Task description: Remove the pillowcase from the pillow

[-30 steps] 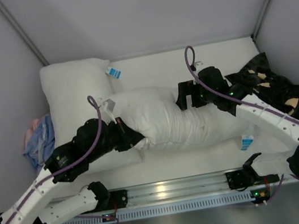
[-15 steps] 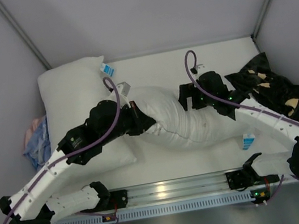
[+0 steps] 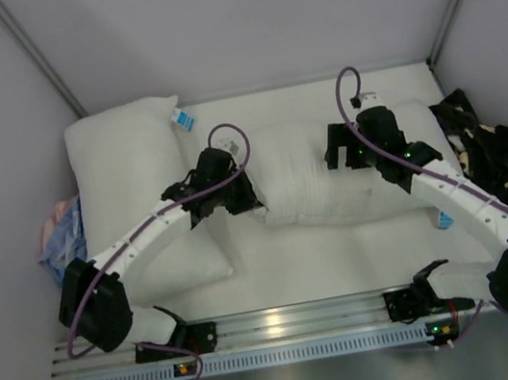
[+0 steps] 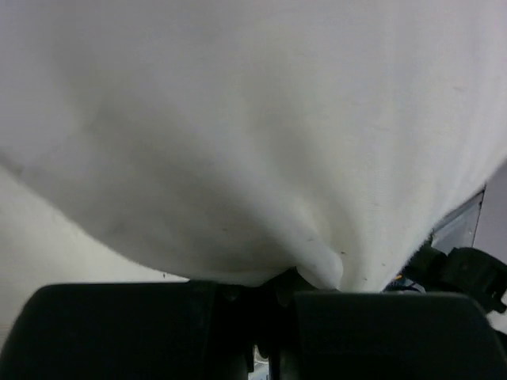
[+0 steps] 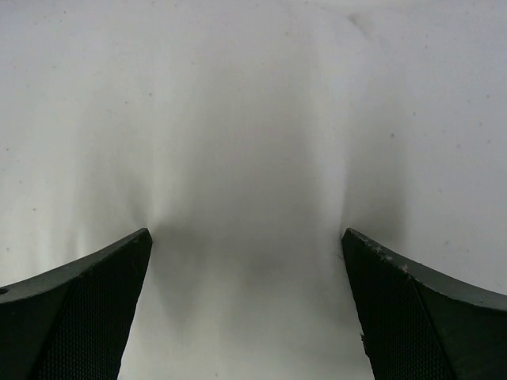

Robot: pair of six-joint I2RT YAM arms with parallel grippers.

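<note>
Two soft things: the pillow [image 3: 308, 191], plump, white and squashy, lies bare in the middle of the desk [image 3: 305, 261]. The pillowcase [image 3: 494, 155], limp black velvety cloth with tan prints, sits crumpled just beside its right end. That cover should drape and slip, so a loose edge is the place to grip. The left claw [image 3: 244, 197] pinches a fold at the pillow's left end; the right claw [image 3: 341, 158] is spread, pressing its top.

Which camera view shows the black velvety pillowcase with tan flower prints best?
The top external view: the black velvety pillowcase lies crumpled at the far right, beside the plump white pillow, with much of its outline visible. Neither wrist view shows it; both are filled by white pillow fabric close up.
</note>
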